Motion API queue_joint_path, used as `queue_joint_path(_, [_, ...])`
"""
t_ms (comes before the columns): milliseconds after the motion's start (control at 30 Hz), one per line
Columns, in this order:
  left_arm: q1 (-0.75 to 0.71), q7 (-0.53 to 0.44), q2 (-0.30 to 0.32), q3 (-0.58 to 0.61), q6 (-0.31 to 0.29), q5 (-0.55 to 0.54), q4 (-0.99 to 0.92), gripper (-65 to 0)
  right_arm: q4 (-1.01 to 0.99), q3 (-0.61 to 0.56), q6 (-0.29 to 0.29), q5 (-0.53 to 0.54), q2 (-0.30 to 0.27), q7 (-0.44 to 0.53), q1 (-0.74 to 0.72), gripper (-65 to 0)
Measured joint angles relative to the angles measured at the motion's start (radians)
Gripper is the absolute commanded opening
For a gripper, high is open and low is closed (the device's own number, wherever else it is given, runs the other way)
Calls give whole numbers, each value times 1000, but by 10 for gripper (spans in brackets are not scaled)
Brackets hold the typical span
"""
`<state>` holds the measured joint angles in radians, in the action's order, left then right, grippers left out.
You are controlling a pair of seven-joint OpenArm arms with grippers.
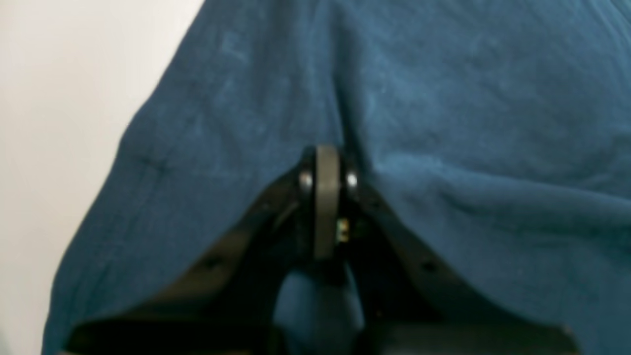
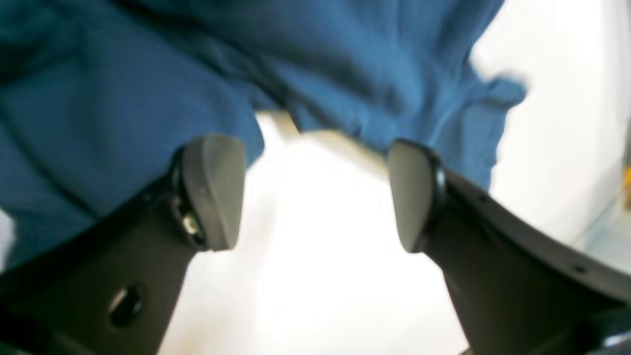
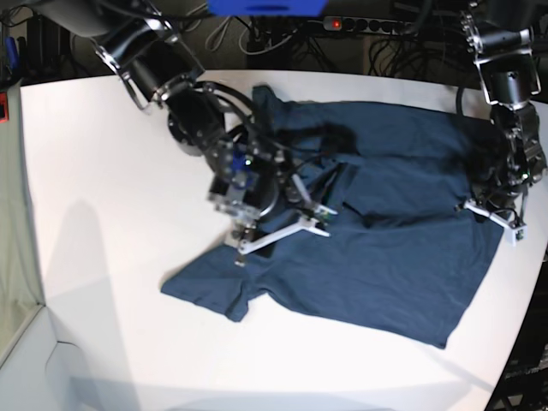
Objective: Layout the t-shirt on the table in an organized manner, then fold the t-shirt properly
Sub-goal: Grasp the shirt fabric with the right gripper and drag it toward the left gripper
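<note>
Behind the far edge of the work surface, along the top of the base view, a dark area crowded with tangled black cables (image 3: 377, 47) is seen. A power strip (image 3: 368, 24) with a lit red switch is laid at upper centre, and a blue object (image 3: 265, 7) is cut off by the top edge. At far left, a small red item (image 3: 3, 106) is visible. A pale floor (image 3: 26, 368) is shown at lower left. Soft shadows are cast under bright, even light.
</note>
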<state>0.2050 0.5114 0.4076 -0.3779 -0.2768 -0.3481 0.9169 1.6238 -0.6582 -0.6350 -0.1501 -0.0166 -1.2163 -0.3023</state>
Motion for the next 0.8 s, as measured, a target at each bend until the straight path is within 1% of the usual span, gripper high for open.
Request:
queue_joint_path(33, [0,0,0,0,0,0,0,-646,-14,5,-45,-1,0,4,0,-207])
queue_joint_path(67, [0,0,0,0,0,0,0,-646,-28,4,-57,1,0,5,0,-218])
queue_joint_path(233, [0,0,0,0,0,0,1,-646,-141,1,-57,9,9,57,2,-274])
queue_joint_path(467, [-3,-4,0,0,0,0,1,-646,-187,3,-57,5,14,97,31,-295])
queue_joint_path(533, [-3,-4,-1,0,0,0,1,-646,-197,3,-57,5,14,100,29,-312])
queue_joint_path(600, [-2,-3,-1,0,0,0,1,-646,-197,3,-57,8,14,100,29,-348])
queue_joint_path(667, [-3,-4,-1,0,0,0,1,-646,-197,3,-57,8,14,100,29,-406])
queue_joint_path(800, [-3,-4,-1,0,0,0,1,-646,-197,3,-56,8,14,97,29,-562])
